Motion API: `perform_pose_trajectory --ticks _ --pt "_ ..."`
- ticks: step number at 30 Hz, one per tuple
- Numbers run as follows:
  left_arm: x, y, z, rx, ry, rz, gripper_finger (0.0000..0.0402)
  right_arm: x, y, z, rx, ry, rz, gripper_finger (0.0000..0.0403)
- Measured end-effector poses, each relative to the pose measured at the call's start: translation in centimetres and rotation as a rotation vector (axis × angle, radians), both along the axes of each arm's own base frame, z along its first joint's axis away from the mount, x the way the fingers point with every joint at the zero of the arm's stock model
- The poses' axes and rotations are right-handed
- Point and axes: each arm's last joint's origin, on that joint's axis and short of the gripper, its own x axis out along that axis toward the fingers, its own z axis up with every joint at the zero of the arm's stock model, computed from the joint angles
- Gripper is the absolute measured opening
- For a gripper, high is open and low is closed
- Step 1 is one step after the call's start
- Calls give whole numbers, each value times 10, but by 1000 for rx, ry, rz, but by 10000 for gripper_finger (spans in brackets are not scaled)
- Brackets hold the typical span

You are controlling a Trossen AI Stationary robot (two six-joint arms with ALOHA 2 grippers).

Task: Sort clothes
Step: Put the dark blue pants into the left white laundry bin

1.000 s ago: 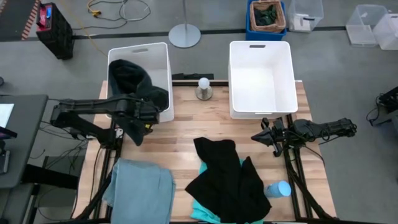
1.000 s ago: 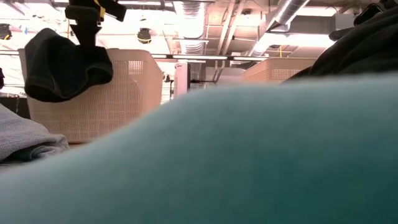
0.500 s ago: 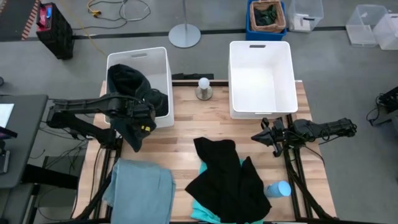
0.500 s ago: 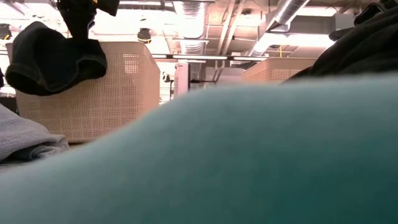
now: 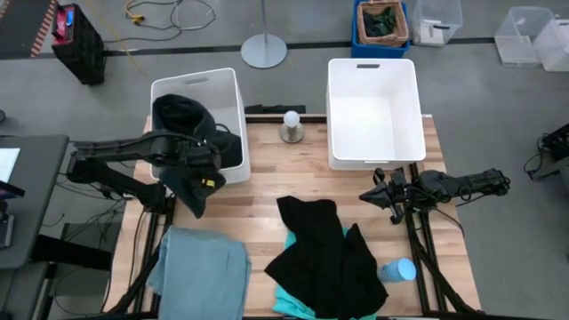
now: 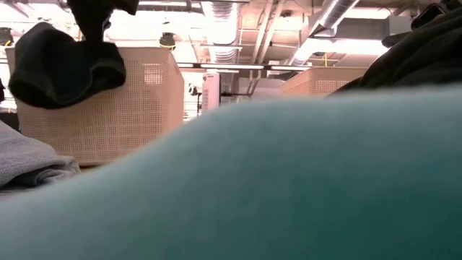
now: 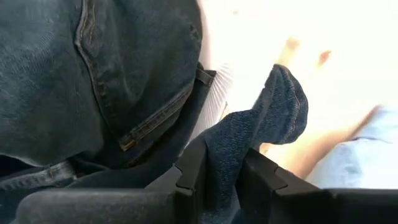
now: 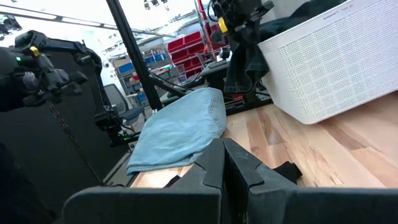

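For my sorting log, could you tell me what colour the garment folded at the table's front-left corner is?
Dusty grey-blue garment, seen best in the high view.

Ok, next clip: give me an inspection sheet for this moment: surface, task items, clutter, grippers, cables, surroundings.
Surface: wooden table, bare in the middle.
Job's things: dark garment half in the left white bin, one end hanging over the bin's near rim; black garment lying on the turquoise one; grey-blue garment at the near left corner. Right white bin empty.
Clutter: small white-topped object between the bins; light blue cylinder near right.
Grippers: left gripper partly open around the dark garment at the left bin; right gripper shut, low over the table's right side.
Cables: yellow and white cords on the floor.
Surroundings: blue crate, clear boxes, stand base.
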Motion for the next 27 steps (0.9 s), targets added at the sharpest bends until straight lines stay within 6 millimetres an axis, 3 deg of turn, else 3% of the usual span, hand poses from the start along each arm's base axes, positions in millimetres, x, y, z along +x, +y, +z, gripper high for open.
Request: perform_pose_trajectory --ticks 16,24,27 --pt "-11 1 58 72 -202 31 30 0 0 0 -9 -1 -1 24" --pt "-31 7 112 289 -426 138 10 0 0 0 -11 -1 -1 24" --pt "-37 10 121 401 -454 201 10 0 0 0 -11 -1 -1 24"
